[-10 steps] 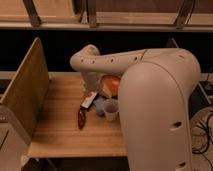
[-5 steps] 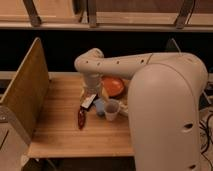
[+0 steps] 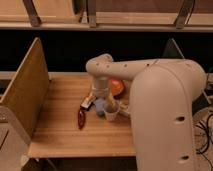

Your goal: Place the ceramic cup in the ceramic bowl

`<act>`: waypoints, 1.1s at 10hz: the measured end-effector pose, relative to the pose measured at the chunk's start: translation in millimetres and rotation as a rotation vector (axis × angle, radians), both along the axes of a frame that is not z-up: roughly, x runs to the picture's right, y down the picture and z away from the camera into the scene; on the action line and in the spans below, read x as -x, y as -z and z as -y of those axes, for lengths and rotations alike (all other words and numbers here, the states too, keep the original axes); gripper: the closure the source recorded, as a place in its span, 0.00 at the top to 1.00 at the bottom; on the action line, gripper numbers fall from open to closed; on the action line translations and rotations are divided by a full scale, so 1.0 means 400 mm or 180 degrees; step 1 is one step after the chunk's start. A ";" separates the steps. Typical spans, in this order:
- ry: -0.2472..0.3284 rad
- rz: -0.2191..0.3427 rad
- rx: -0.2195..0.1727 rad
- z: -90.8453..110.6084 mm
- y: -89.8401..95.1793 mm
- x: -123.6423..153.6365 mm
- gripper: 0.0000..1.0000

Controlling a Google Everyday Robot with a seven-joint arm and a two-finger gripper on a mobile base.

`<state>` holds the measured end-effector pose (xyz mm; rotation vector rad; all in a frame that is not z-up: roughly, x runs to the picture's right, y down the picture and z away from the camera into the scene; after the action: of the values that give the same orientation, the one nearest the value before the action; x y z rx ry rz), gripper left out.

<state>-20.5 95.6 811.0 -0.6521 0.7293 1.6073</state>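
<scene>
The whitish ceramic cup (image 3: 111,111) stands upright on the wooden table (image 3: 60,135), near its middle. The orange-red ceramic bowl (image 3: 117,86) sits just behind it, partly hidden by my arm. My gripper (image 3: 101,100) points down from the wrist, just left of the cup and in front of the bowl, over a blue-grey block (image 3: 99,107). My arm covers the bowl's left side.
A dark red pepper-like object (image 3: 81,118) lies left of the cup. A small white and red item (image 3: 87,102) lies beside the gripper. A wooden side panel (image 3: 25,92) walls the table's left edge. My large arm body (image 3: 167,115) fills the right side.
My arm has shifted slightly right and down toward the cup. Less of the bowl shows. The cup, the pepper and the block have not moved.
</scene>
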 end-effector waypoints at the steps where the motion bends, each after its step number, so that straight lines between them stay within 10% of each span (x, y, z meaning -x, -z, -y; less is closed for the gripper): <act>1: 0.0005 0.0000 0.0065 -0.007 -0.012 0.000 0.80; 7: 0.0135 -0.0067 0.0115 0.010 -0.057 -0.001 0.30; 11: 0.0183 -0.0033 -0.0317 0.128 0.026 0.051 0.00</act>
<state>-40.8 44.5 800.8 -0.5464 0.6654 1.5846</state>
